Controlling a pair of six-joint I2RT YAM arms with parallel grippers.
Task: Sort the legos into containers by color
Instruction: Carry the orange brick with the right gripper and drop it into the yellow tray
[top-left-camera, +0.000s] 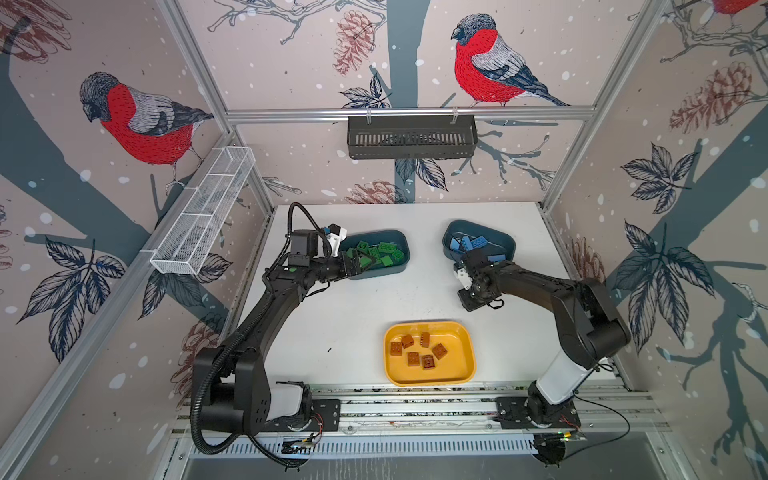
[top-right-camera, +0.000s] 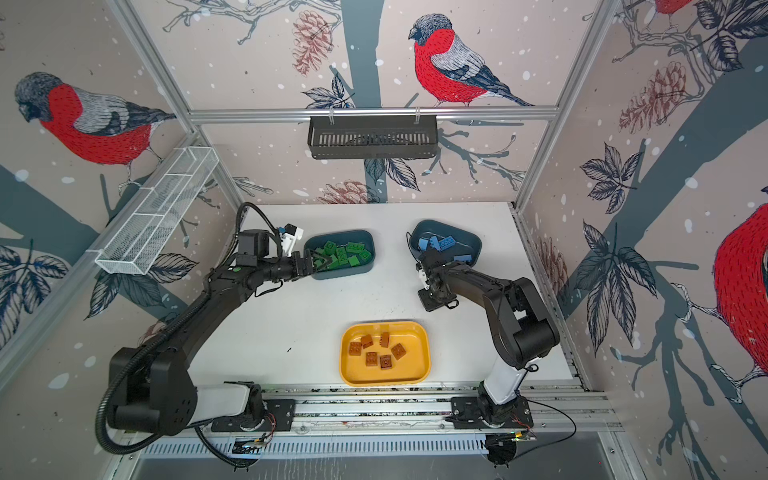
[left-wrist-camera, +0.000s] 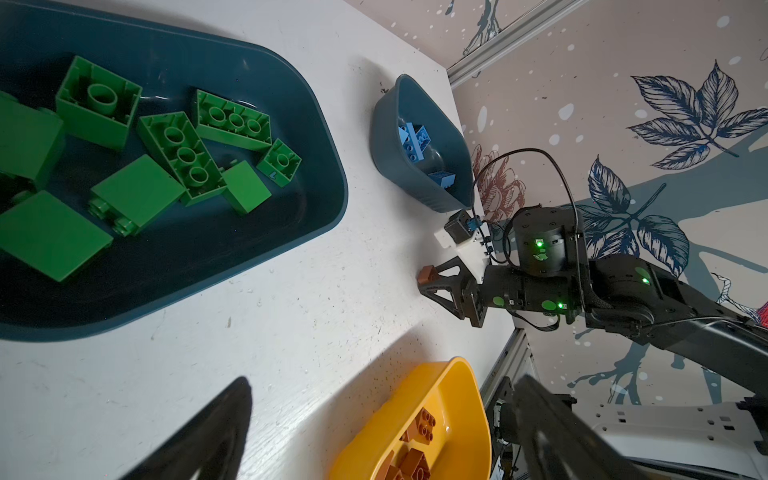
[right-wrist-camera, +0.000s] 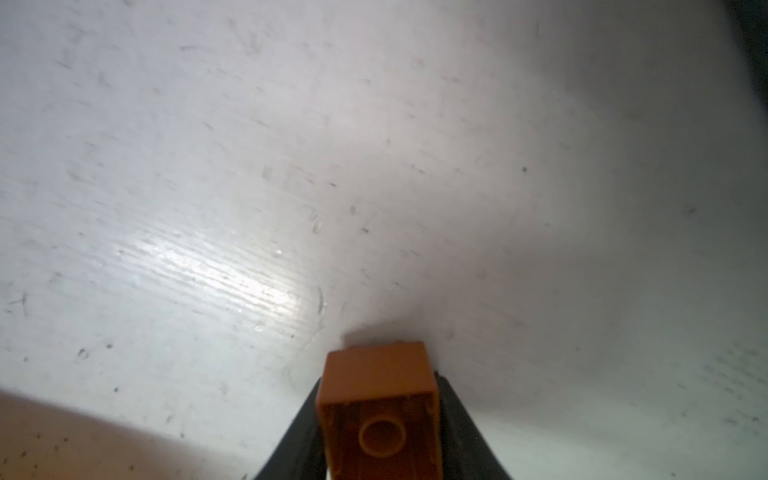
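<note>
My right gripper (right-wrist-camera: 380, 419) is shut on a brown lego (right-wrist-camera: 380, 374), hollow underside toward the camera, low over the white table; whether it touches the table I cannot tell. The left wrist view shows that gripper (left-wrist-camera: 430, 280) and lego (left-wrist-camera: 426, 274) beside the teal tub (top-left-camera: 500, 241) of blue legos (top-left-camera: 469, 243). In both top views its fingers are hidden under the wrist. My left gripper (top-left-camera: 357, 266) is open and empty over the near-left edge of the teal tub (top-left-camera: 405, 249) holding green legos (top-left-camera: 386, 253). The yellow tray (top-left-camera: 461, 361) holds several brown legos (top-left-camera: 415, 351).
A black slotted basket (top-left-camera: 411, 137) hangs on the back wall and a white mesh rack (top-left-camera: 203, 216) on the left wall. The arm bases sit on a metal rail (top-left-camera: 415, 411) along the table's front edge. Walls enclose the table on three sides.
</note>
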